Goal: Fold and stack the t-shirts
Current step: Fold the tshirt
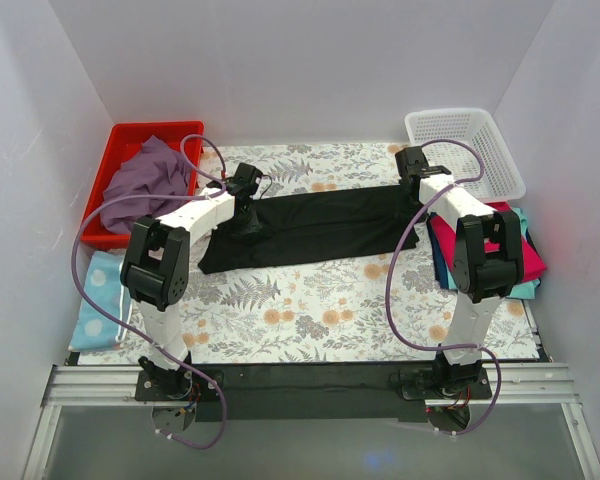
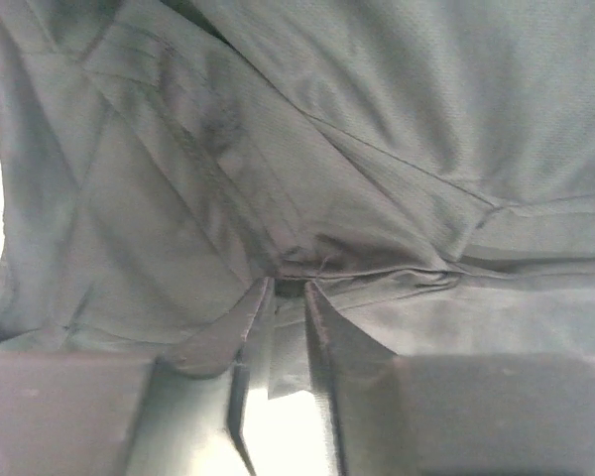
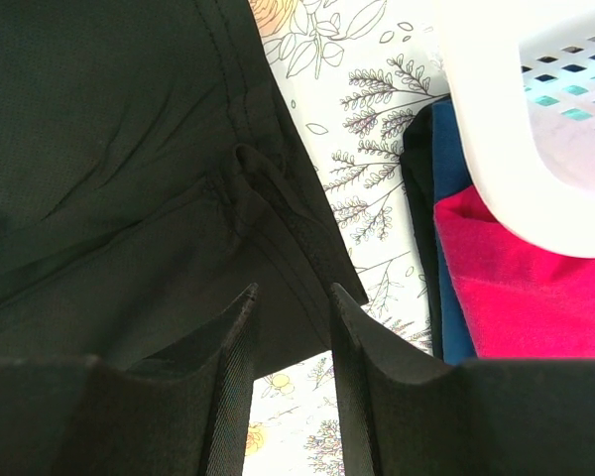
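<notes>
Looking down into a white-walled booth, onto a table dressed in a floral-printed tablecloth (image 1: 310, 320). Finding the large black t-shirt (image 1: 320, 225) of soft cloth lying across its middle as a long band, long axis running left to right and tilting a little (left end nearer the arm bases, right end farther back). Seeing the left gripper (image 1: 246, 228) resting on the band's left end, fingers (image 2: 322, 347) drawn nearly together but holding nothing, a fold of the black t-shirt just at the tips. Seeing the right gripper (image 1: 410, 188) standing at the opposite end, fingers (image 3: 228, 357) parted and clamping nothing, the hemmed corner of the cloth lying just beyond the tips. Judging each arm nearest its own end, and so reading the coming move as a fold along that axis, one end carried toward the other, with each side needing to be closing on the cloth first. Noting the stack of folded magenta-pink, teal and dark blue t-shirts (image 1: 532, 262) just right of the right arm, near a white perforated plastic basket (image 1: 500, 170), and a dusty purple t-shirt (image 1: 145, 175) heaped in a red plastic bin (image 1: 100, 235) well off to the left.
</notes>
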`<state>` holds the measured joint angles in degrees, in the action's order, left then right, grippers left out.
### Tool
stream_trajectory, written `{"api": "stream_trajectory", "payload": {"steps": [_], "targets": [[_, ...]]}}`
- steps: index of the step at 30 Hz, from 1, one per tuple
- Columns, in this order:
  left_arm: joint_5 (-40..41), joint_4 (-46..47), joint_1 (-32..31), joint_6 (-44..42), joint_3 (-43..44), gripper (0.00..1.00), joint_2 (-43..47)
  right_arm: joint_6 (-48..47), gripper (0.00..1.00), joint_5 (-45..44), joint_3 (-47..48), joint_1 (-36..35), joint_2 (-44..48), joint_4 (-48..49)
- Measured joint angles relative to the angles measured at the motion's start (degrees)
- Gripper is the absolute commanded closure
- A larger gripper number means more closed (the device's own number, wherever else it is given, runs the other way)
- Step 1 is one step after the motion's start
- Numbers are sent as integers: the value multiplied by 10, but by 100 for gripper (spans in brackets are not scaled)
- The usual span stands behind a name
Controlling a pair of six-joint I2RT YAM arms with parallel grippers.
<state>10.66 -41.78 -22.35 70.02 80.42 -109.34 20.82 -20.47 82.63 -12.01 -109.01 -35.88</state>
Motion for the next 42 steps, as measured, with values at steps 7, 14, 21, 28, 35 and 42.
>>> {"api": "stream_trajectory", "payload": {"steps": [7, 14, 21, 28, 35, 42], "targets": [[16, -2, 0, -2, 0, 71, 0, 0, 61, 0, -1, 0, 0, 0], [-2, 8, 0, -3, -1, 74, 0, 0, 61, 0, -10, 0, 0, -1], [-29, 19, 0, -9, -2, 100, -16, 0, 61, -1, -10, 0, 0, 0], [-32, 12, 0, -18, 9, 100, -25, 0, 62, -2, -10, 0, 0, 0], [-32, 7, -1, -43, 108, 100, -34, 0, 62, -1, -12, 0, 0, 0], [-38, 21, -9, -77, 175, 91, -96, 0, 62, 1, -22, 0, 0, 0]]}}
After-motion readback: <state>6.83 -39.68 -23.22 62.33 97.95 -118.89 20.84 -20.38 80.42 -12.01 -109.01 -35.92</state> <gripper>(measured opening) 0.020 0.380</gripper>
